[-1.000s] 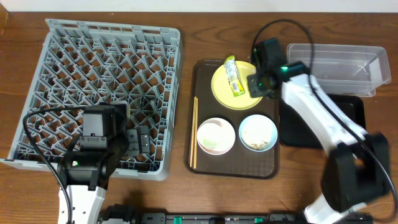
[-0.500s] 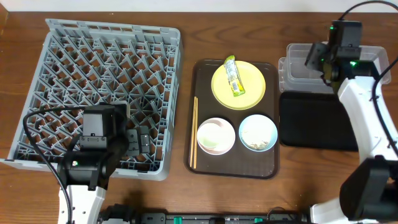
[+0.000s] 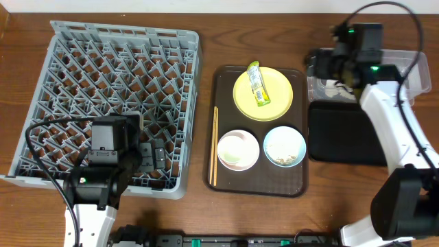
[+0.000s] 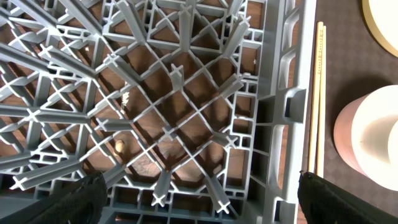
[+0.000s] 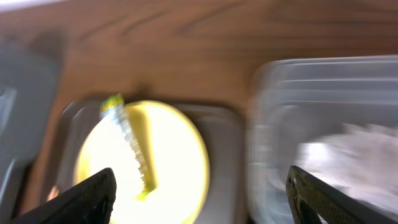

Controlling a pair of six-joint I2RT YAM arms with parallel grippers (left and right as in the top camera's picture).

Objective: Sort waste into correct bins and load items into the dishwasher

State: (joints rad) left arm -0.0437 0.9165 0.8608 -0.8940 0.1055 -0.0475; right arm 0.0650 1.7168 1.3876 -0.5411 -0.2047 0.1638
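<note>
The yellow plate (image 3: 263,94) on the brown tray carries the green-yellow wrapper (image 3: 258,84); both show blurred in the right wrist view, plate (image 5: 168,180) and wrapper (image 5: 134,146). My right gripper (image 3: 328,65) (image 5: 199,193) hangs open and holds nothing over the left end of the clear tub (image 3: 384,68), where crumpled white paper (image 5: 348,149) lies. The black tray (image 3: 346,134) lies just in front of the tub. The pink bowl (image 3: 238,149) is white inside (image 4: 379,134). The blue bowl (image 3: 285,146) holds whitish crumbs. My left gripper (image 3: 152,156) (image 4: 202,202) stands open over the grey dish rack (image 3: 116,82).
The brown serving tray (image 3: 223,89) lies between the rack and the bins. Chopsticks (image 3: 214,145) (image 4: 320,99) lie along its left edge, close to the rack's right wall (image 4: 292,93). The right arm's cable arcs above the tub.
The right gripper left the yellow plate, swung over to the clear tub and opened, then shifted left over the tub's left end. The left arm has not moved.
</note>
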